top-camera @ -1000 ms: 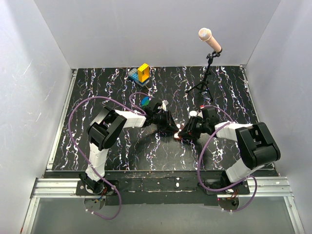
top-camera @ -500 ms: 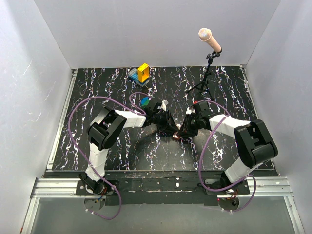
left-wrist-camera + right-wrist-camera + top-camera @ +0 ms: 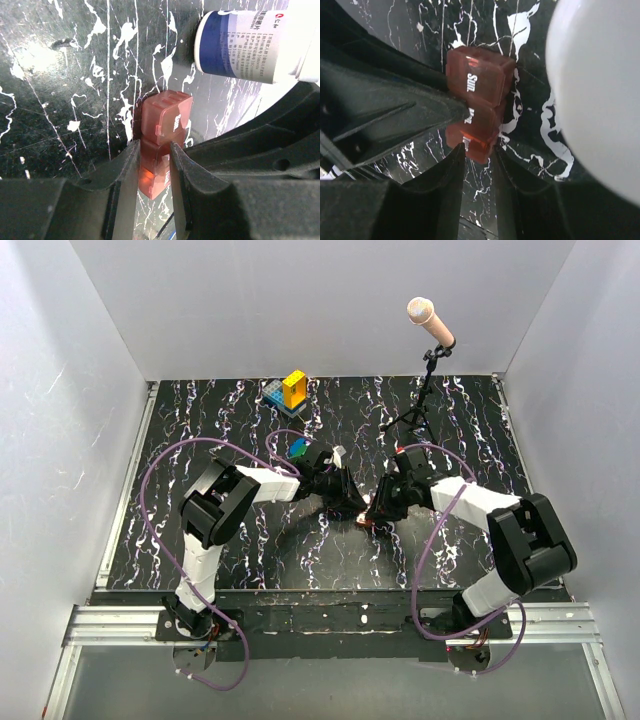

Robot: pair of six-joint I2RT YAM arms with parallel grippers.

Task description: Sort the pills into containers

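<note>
You are pinching the pill box (image 3: 165, 117) in your left hand (image 3: 156, 170), mid-bench (image 3: 470, 420), with a white bottle (image 3: 245, 45) just beside it. Your right hand (image 3: 477, 160) is straddling one end, narrow, grip unclear. The next move is likely opening a compartment, which is calling for firm bracing.

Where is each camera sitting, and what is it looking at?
Top external: high behind the arms, facing down at the table; both whole arms show.
Left wrist: on the left arm, facing down past the left claw at the pill box and a bottle.
Right wrist: on the right arm, facing past the right claw at the pill box.
Shared: both wrist views show the pill box close up.
</note>
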